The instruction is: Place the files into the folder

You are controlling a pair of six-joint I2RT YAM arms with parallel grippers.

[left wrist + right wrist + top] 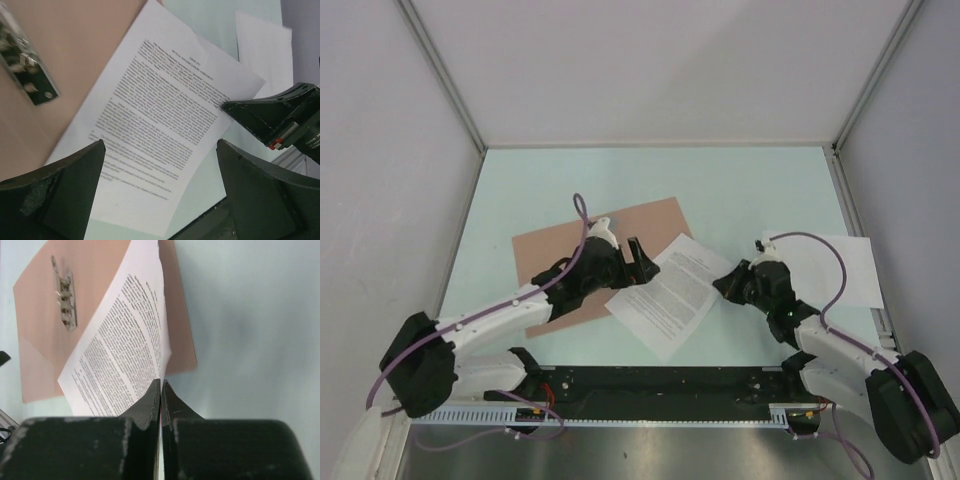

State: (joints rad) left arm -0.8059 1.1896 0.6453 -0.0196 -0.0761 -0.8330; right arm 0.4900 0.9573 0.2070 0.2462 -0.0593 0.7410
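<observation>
First file pick-up is in hand; the right gripper [161, 386] is pinched fully together on the right edge of the printed sheet [670, 295], whose left part overlaps the open folder [645, 218]; the left gripper [160, 147] hovers over that sheet, jaws spread wide, holding nothing; the plain sheet [845, 265] lies well apart, far right; next, I judge, the pinched sheet needs drawing left, squarely onto the folder, without creasing.

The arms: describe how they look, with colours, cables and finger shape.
The left arm and right arm have white links with bulky black joints. A purple cable loops along each. The left gripper and right gripper are black, with broad, dark, wedge-shaped fingers, scuffed in places.
</observation>
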